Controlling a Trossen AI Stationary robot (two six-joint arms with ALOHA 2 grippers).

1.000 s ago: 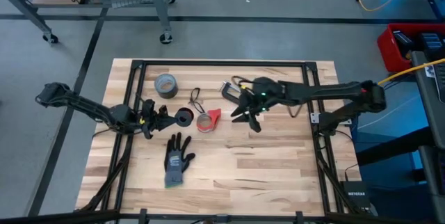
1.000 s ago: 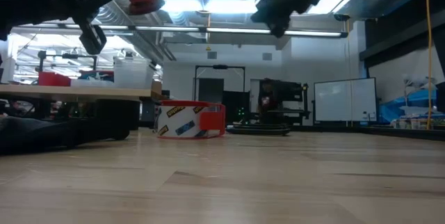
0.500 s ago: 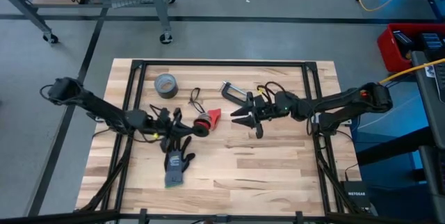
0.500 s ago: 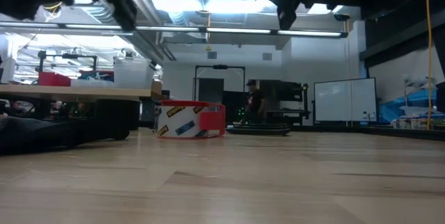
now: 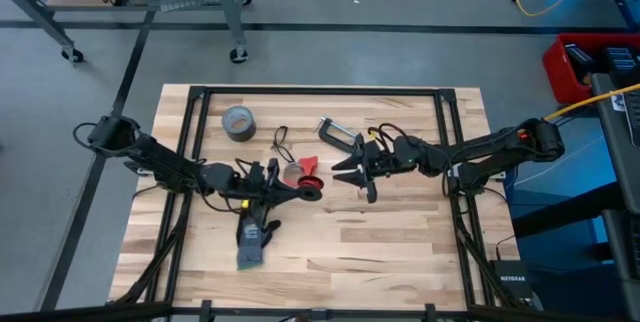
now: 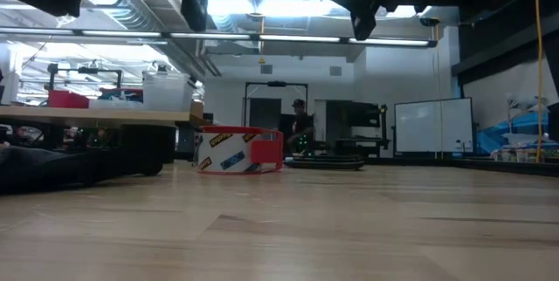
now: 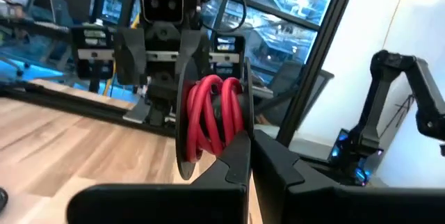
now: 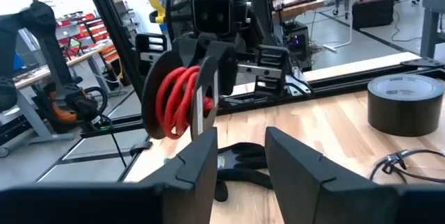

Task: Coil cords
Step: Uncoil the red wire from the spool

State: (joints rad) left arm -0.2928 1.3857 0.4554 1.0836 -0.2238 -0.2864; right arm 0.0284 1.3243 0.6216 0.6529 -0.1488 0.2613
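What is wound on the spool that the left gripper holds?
The spool in the left gripper carries coiled red cord. The cord's ends are hidden. The right gripper faces it, open.

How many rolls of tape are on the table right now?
2. The grey tape roll lies at the table's far left. The red-edged tape ring sits near the middle, just beyond the left gripper. Others may be hidden under the arms.
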